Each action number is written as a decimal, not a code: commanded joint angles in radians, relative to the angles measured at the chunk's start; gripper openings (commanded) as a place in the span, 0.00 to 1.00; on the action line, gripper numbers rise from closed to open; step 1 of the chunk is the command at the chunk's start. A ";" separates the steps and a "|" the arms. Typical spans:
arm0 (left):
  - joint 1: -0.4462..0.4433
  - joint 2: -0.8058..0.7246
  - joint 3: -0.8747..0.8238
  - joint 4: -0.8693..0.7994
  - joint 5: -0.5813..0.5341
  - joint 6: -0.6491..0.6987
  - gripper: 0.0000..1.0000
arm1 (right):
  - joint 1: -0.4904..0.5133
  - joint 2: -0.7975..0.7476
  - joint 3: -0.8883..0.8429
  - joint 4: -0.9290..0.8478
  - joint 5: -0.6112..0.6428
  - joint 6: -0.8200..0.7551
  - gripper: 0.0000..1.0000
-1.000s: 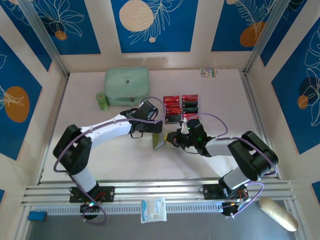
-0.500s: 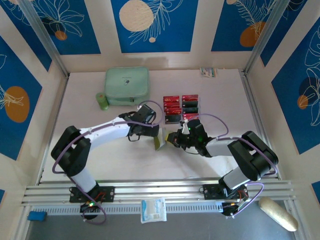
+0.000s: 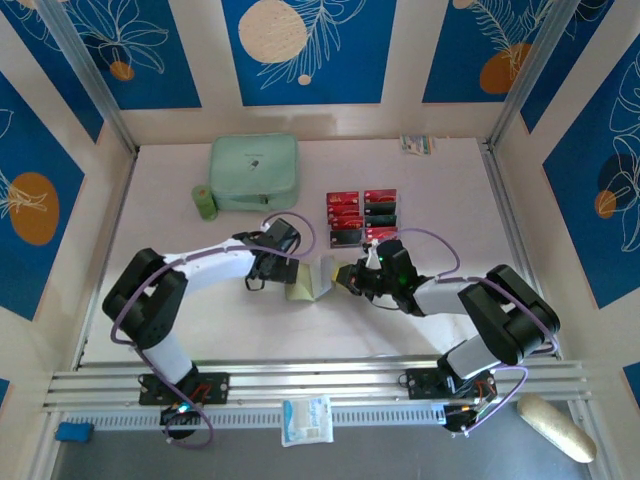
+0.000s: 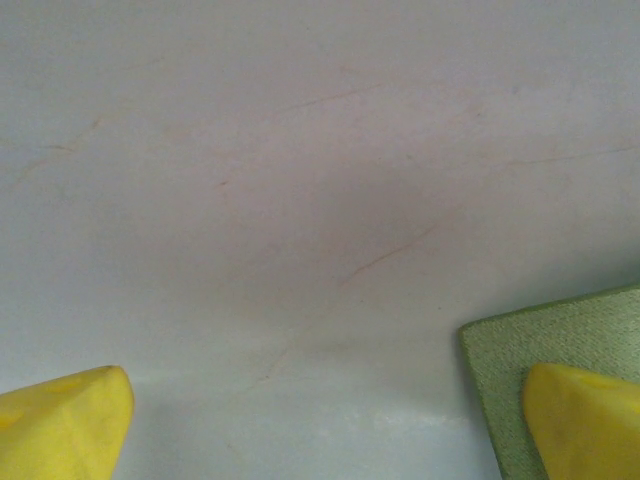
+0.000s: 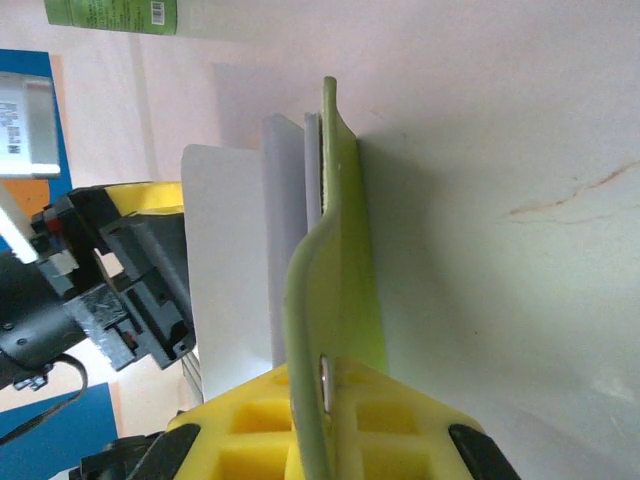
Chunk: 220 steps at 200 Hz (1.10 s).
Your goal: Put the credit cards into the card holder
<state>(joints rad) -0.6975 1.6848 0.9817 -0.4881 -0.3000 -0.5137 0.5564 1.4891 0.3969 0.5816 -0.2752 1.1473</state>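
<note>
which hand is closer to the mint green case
Left. The left hand is in front of the case, slightly right; the right hand is farther right, holding the card holder.

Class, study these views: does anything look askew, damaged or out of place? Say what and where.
The card holder stands askew mid-table, one flap pinched by the right gripper. Faint hairline marks cross the tabletop.

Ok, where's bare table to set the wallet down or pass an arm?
Free: table right of the cards; the near strip before the arm bases; the patch left of the green bottle. Crowded: the centre, where the right gripper pinches the wallet beside the open left gripper.
</note>
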 commanded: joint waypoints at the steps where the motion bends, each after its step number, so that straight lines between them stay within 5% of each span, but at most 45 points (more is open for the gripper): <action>1: 0.003 0.053 0.007 -0.032 -0.024 0.026 1.00 | -0.003 -0.025 -0.015 0.007 0.013 -0.015 0.00; 61: 0.004 -0.002 0.092 -0.070 0.006 0.020 1.00 | 0.007 -0.025 -0.018 0.011 0.025 -0.009 0.00; 122: -0.012 -0.086 0.223 -0.062 0.171 -0.029 1.00 | 0.019 -0.023 -0.012 0.018 0.031 -0.002 0.00; 220: -0.095 0.061 0.351 -0.075 0.197 -0.027 1.00 | 0.029 -0.024 -0.011 0.017 0.040 0.002 0.00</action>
<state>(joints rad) -0.7792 1.7008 1.3079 -0.5377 -0.1188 -0.5438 0.5770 1.4822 0.3943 0.5819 -0.2424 1.1515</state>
